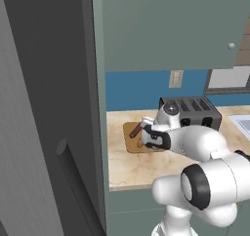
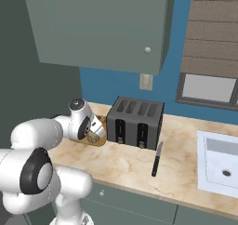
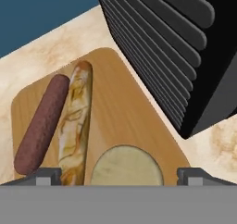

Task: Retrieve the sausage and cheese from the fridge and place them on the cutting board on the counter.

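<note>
With the arm hiding much of the cutting board [image 3: 125, 121] in both base views, the hand view shows the dark red-brown sausage [image 3: 41, 125] lying beside a pale stick-shaped item [image 3: 76, 121] and the round tan cheese [image 3: 126, 166], partly cut off below, between the gripper's [image 3: 118, 177] wide-open, empty fingertips, all on the counter [image 1: 146, 169] by the toaster [image 2: 135, 122].
</note>
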